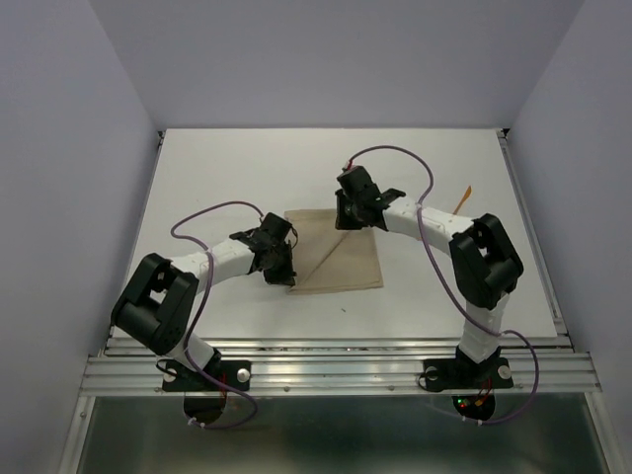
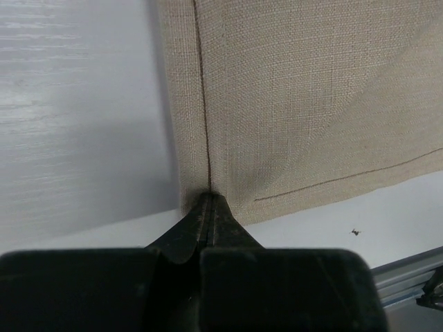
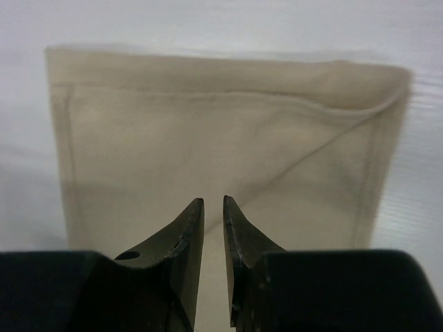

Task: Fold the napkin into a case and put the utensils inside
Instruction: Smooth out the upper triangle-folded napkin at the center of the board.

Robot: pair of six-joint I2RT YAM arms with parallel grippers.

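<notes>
Pinching shut on the napkin (image 2: 304, 104), the left gripper (image 2: 210, 198) has its fingers pressed together on the cloth's hemmed edge near a corner, where a stitched seam runs straight away from the tips. The right gripper (image 3: 213, 202) hovers over the cloth with its fingers (image 3: 190, 228) a narrow slit apart and nothing seen between them. Ahead of those fingers the tan cloth lies flat, its long axis crosswise to them. A folded layer's slanting edge climbs from just beyond the tips to the far right corner. Well apart behind the right fingers, beyond the forearm, a thin orange utensil (image 1: 464, 197) lies clear of the cloth, pointing away from the arm bases with a slight lean. Underneath is a white table (image 1: 227, 168) with an aluminium rail (image 1: 336, 370) along its near edge, pale lavender walls (image 1: 59, 148) around, and purple cables (image 1: 387, 148) looping over the arms
</notes>
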